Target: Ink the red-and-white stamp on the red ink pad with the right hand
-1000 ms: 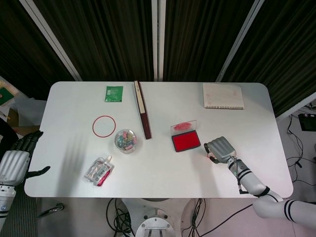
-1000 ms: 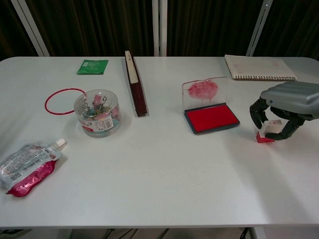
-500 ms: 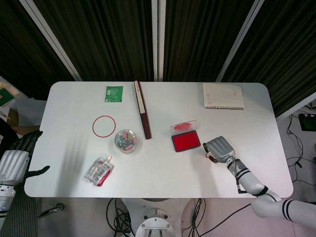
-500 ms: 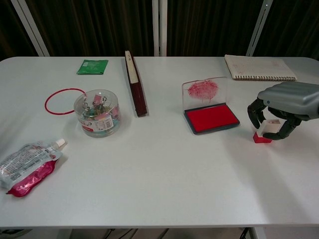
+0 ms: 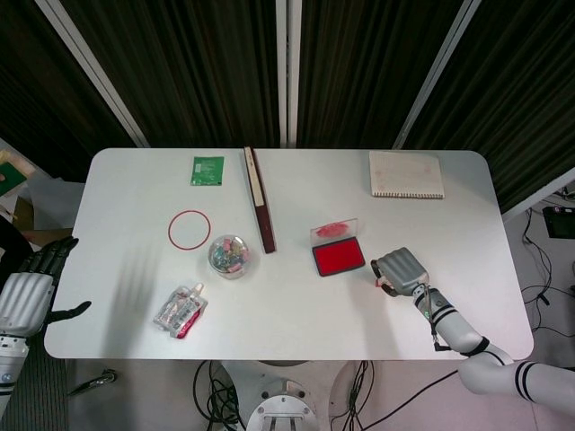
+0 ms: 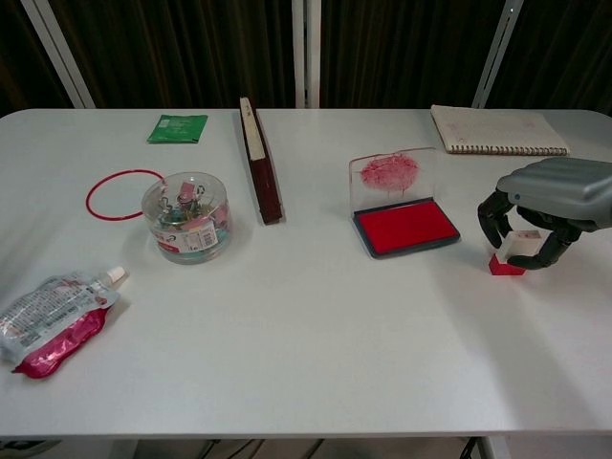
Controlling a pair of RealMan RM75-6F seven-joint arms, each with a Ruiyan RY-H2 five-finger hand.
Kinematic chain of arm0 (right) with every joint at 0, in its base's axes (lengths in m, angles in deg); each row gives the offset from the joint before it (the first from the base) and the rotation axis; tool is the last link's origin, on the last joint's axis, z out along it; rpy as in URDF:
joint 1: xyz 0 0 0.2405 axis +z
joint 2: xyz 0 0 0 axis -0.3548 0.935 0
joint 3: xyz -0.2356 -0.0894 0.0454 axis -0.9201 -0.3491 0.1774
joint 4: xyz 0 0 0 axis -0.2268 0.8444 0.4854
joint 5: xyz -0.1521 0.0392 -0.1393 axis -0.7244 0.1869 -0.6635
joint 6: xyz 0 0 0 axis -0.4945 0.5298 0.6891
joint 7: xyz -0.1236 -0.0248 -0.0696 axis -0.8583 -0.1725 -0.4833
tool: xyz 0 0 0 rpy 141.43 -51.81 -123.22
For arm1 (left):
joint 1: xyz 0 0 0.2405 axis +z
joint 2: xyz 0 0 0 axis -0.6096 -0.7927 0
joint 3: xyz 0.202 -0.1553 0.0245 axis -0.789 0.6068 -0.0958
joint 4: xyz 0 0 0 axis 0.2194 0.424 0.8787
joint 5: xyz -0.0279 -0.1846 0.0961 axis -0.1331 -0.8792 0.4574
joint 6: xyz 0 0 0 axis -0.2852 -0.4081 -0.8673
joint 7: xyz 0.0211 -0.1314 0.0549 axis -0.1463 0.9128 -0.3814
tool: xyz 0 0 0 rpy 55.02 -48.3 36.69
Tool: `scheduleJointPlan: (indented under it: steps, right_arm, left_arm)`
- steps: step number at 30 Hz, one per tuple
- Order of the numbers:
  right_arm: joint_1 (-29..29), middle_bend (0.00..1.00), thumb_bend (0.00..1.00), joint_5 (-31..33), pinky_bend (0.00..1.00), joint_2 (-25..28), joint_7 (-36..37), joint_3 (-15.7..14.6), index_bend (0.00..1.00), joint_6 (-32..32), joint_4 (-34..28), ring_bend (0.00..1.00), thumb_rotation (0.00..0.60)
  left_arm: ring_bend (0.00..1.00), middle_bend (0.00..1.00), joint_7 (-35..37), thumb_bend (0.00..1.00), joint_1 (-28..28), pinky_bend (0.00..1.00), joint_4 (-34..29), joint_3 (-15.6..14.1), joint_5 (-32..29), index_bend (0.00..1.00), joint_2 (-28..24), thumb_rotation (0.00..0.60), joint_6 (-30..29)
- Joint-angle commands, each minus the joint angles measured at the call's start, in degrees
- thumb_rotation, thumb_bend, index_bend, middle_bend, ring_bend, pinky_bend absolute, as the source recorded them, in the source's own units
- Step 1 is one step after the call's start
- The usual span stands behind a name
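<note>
White table [image 5: 287,296] before dark curtains [image 5: 207,63]; right hand [image 6: 550,206] fingers [image 6: 495,215] grip stamp [image 6: 511,253].

The right hand [image 6: 540,215] curls its fingers [image 6: 495,216] around the red-and-white stamp [image 6: 512,253], seemingly resting on the bench [image 6: 316,325] beside the red ink pad [image 6: 405,228].

Looks like a robot lab: white tabletop [image 5: 449,233], dark curtains [image 5: 207,63] behind, loose cables [image 5: 539,260] on floor.
</note>
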Motion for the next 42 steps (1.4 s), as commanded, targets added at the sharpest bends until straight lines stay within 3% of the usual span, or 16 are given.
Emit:
scheduleJointPlan:
  steps: [1, 20, 42]
  right_arm:
    - [0.00, 0.54, 0.35, -0.05, 0.99, 0.04, 0.05, 0.00, 0.59, -0.04, 0.01, 0.80, 0.600]
    - [-0.02, 0.37, 0.30, -0.90, 0.99, 2.04, 0.24, -0.50, 0.41, -0.58, -1.93, 0.80, 0.600]
    - [-2.06, 0.35, 0.30, -3.45, 0.99, 5.32, 0.08, -1.24, 0.40, 2.93, -5.56, 0.80, 0.600]
  left_arm:
    - [0.08, 0.08, -0.02, 0.04, 0.01, 0.19, 0.01, 0.00, -0.03, 0.05, -0.01, 0.555, 0.00]
    - [0.08, 0.08, 0.19, 0.05, 0.19, 0.19, 0.13, -0.10, -0.05, 0.05, -0.04, 0.555, -0.20]
    - [0.08, 0.08, -0.85, 0.05, 0.10, 0.19, -0.92, -0.27, 0.42, 0.05, -0.29, 0.554, -0.21]
